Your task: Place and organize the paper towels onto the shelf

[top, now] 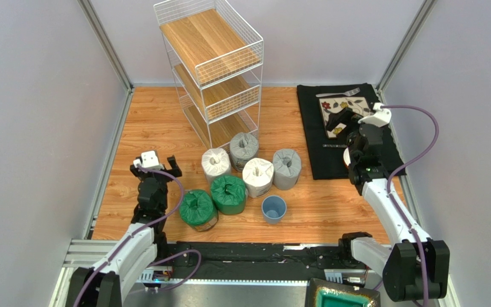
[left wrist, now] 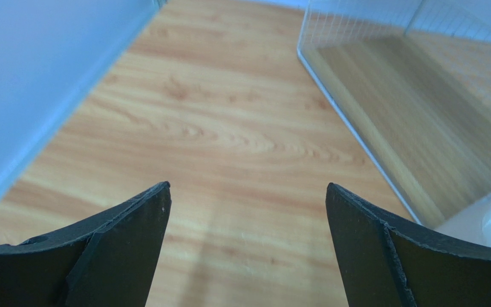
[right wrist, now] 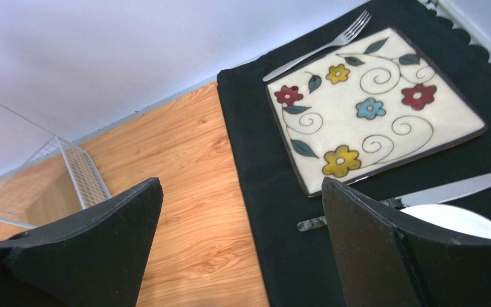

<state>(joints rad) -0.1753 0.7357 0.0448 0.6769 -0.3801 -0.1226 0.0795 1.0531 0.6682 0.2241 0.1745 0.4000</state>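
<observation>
Left pincer (left wrist: pixel 248 188) gapes wide and holds nothing, with bare wood between its fingers. Its camera catches a plank of the shelf (top: pixel 213 70) at the right and a sliver of white wrap in the bottom corner. The right pincer (right wrist: pixel 241 182) is just as wide and empty, over the edge of a black mat (right wrist: pixel 261 153). Its camera gives the close look at the flowered plate (right wrist: pixel 373 105), the fork (right wrist: pixel 322 45) and the knife (right wrist: pixel 446 192).

Only the overhead view shows all six paper towels, standing on the table (top: pixel 145 121) in front of the shelf. The two green rolls (top: pixel 229 193) are nearest the arms, then the two white rolls (top: pixel 257 176) and the two grey rolls (top: pixel 287 167). One grey roll stands at the shelf's foot, and a blue cup (top: pixel 273 208) is just beside the cluster. Pale walls close in the wooden top on three sides.
</observation>
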